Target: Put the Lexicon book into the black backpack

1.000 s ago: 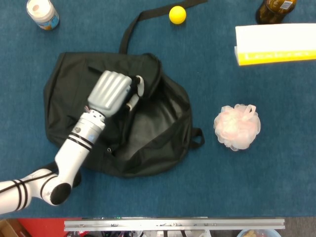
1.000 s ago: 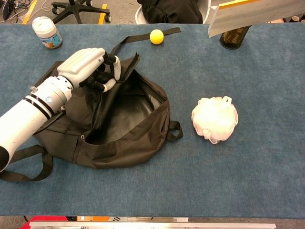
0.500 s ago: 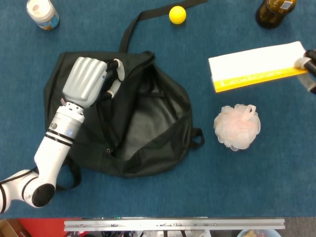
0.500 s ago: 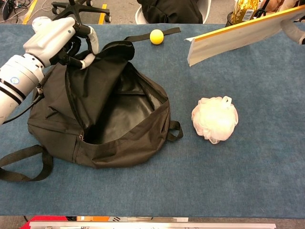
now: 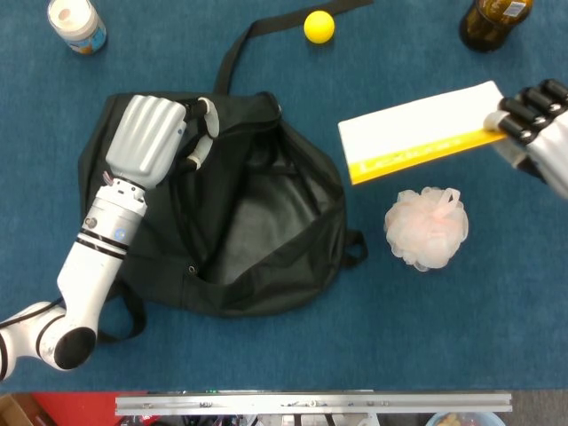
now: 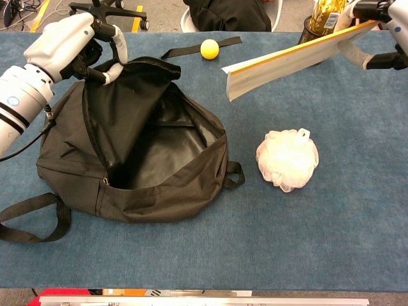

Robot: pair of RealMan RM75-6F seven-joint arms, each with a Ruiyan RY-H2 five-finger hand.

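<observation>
The black backpack (image 5: 257, 222) (image 6: 159, 159) lies open on the blue table, its mouth facing right. My left hand (image 5: 151, 138) (image 6: 73, 41) grips the upper flap and holds it lifted. The Lexicon book (image 5: 417, 133) (image 6: 287, 60), white with a yellow spine, hangs tilted in the air to the right of the bag's opening. My right hand (image 5: 537, 124) (image 6: 376, 25) holds it by its far right end.
A pink bath pouf (image 5: 426, 226) (image 6: 287, 159) sits right of the bag, below the book. A yellow ball (image 5: 319, 26) (image 6: 209, 48), a brown bottle (image 5: 493, 18) and a white jar (image 5: 75, 24) stand along the far edge. The bag's strap (image 6: 29, 220) trails at front left.
The right hand has carried the book leftward and lower, toward the bag's opening. The left hand pulled the flap up and back to the left, widening the mouth.
</observation>
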